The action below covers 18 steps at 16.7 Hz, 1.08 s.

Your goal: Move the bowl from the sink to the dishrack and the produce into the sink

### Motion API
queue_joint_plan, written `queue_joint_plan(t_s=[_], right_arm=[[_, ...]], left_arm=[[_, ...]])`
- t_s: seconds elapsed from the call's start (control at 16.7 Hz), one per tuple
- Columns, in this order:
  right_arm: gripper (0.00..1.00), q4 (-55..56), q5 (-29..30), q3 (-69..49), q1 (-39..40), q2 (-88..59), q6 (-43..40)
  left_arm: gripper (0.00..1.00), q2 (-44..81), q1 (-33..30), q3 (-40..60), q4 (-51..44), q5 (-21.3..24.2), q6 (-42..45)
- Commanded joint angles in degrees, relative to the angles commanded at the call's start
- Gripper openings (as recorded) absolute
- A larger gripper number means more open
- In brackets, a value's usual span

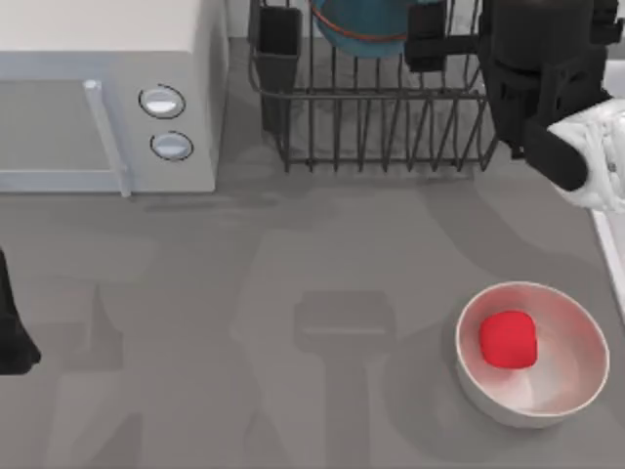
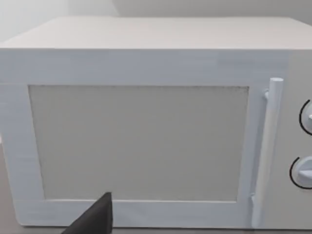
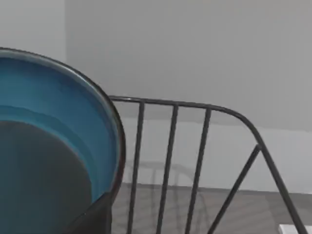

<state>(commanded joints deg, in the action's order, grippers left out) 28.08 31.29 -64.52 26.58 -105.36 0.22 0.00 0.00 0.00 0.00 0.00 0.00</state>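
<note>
The right hand [image 1: 439, 39], open by the bowl [image 1: 366, 24] in the dishrack [image 1: 381, 127], should be moved away gently.

Grey table [image 1: 293, 293] carries microwave [image 1: 107, 88], dishrack [image 1: 381, 127], white bowl [image 1: 532, 354].

top view looks down; wrist views sit close to microwave [image 2: 146, 141] and dishrack [image 3: 195, 146].

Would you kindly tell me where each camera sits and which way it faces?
Top view: above the table, looking down at microwave, dishrack, white bowl; right arm shows.
Left wrist: faces the microwave door; dark pincer tip.
Right wrist: faces bowl in dishrack.
Top and right wrist share both.
</note>
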Motion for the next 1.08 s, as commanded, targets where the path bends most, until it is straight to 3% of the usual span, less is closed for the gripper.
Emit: queue_joint_plan(t_s=[0.48,1.08], right_arm=[[1.00,-23.47,-14.00,29.28,-19.88,42.91,1.12],[1.00,-28.40,-26.49,52.36,-27.07,91.02,0.89]], left_arm=[[1.00,0.00,0.00,0.00,0.00,0.00,0.00],[1.00,0.00,0.00,0.00,0.00,0.00,0.00]])
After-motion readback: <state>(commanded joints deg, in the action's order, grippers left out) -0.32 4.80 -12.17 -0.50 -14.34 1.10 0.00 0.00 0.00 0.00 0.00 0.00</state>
